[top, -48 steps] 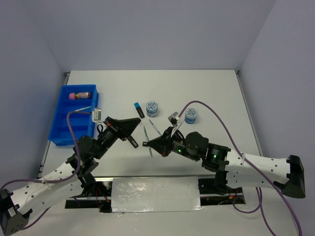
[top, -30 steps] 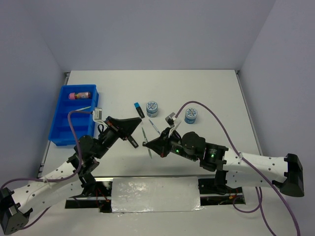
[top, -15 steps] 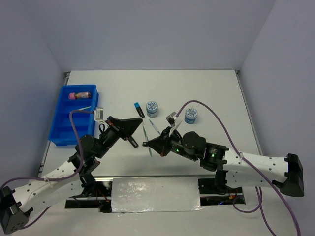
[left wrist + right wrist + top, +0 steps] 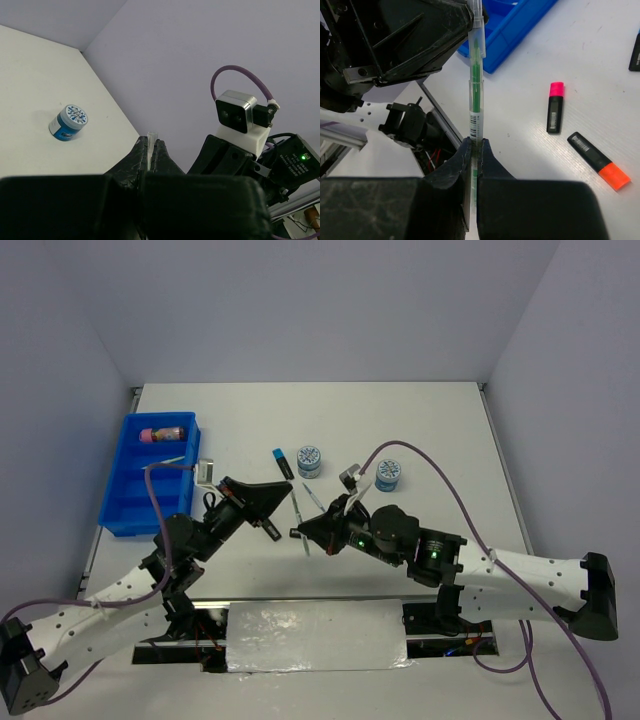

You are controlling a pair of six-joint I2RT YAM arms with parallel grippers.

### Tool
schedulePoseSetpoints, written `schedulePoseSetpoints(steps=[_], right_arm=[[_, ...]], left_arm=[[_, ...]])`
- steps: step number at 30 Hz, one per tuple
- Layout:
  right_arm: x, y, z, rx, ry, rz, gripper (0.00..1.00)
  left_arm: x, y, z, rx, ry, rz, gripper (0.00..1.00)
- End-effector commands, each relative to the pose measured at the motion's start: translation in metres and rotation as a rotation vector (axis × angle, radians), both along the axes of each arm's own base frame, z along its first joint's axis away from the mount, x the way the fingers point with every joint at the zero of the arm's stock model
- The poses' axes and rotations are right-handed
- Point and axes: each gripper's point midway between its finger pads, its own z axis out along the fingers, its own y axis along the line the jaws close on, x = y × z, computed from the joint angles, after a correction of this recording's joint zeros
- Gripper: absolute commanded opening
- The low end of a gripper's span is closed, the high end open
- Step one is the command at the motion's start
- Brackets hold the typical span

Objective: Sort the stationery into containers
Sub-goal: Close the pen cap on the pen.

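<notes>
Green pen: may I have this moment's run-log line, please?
left gripper: shut on green pen | right gripper: shut on green pen | pen: mid-air

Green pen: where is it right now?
Held off the table between the arms: the right wrist view shows the green pen clamped in the right tool, its far end pinched in the left tool.

White table [image 4: 430, 420]; pale lavender walls [image 4: 300, 300] on three sides; soft, even light.
</notes>
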Motion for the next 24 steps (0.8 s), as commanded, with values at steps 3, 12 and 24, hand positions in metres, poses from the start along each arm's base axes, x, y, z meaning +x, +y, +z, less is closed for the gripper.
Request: schedulePoseSetpoints(steps=[3,12,24], right_arm=[[0.009,0.000,0.035,0.031,-0.060,-0.041,0.00],[0.033,-0.013,0.060,-0.021,-0.195,-0.151,0.00],[0.022,0.004,0.057,-0.005,-0.267,-0.037,0.00]], left_arm=[[-0.008,-0.004,0.019,-0.044,-0.064,-0.047,0.00],[-0.008,-0.016,0.013,0.040,-0.051,-0.085,0.02],[-0.008,-0.033,0.007,0.125,-0.039,-0.147,0.41]])
